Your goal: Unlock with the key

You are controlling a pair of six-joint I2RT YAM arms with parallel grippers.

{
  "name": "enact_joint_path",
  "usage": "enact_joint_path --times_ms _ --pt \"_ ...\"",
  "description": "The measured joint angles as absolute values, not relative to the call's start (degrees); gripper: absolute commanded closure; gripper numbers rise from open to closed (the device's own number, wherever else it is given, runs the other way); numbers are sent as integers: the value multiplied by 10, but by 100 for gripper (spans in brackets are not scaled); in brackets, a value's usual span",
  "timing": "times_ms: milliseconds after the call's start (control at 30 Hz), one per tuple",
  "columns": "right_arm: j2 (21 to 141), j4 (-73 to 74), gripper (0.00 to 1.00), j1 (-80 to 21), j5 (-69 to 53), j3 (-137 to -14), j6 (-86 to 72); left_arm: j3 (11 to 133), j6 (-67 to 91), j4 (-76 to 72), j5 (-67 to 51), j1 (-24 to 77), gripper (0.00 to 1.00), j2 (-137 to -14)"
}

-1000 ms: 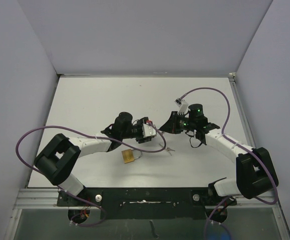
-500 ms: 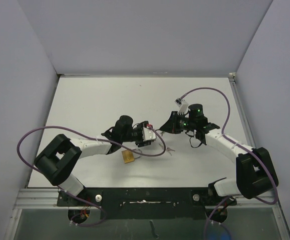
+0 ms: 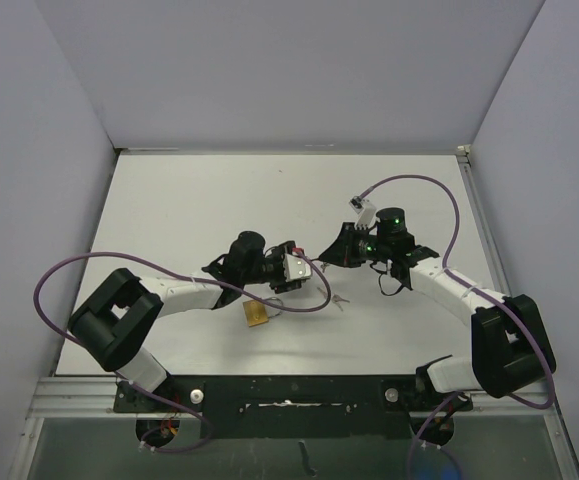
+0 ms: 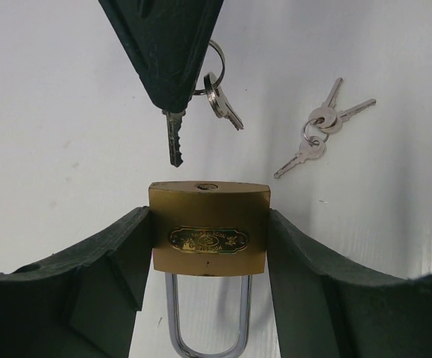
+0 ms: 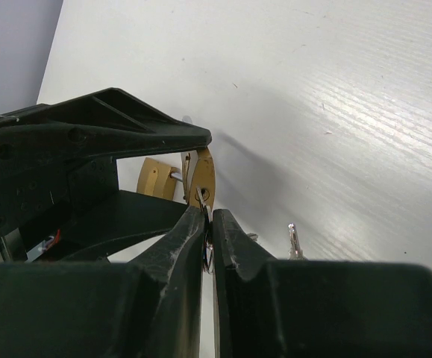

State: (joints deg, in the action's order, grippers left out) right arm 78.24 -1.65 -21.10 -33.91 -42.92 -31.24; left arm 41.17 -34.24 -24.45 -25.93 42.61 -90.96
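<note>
Your left gripper (image 4: 210, 242) clamps the padlock (image 4: 209, 224); your right gripper (image 5: 207, 227) pinches the key (image 4: 174, 138) near the keyhole (image 4: 206, 186). Align it, then insert.

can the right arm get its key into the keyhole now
Probably yes: the left gripper holds the padlock with its keyhole facing the key in the right gripper, nothing between them; the tip is slightly off-line.

Padlock (image 4: 209, 227) brass-gold w/ silver shackle (image 4: 172, 307); keys (image 4: 321, 128) silver; table (image 4: 59, 112) white, faint streaks.
</note>
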Motion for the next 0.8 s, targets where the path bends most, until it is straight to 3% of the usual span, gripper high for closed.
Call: enact_joint_path --times_ms 800 --pt "782 -24 100 -211 -340 -429 -312 412 -324 -272 -249 426 100 -909"
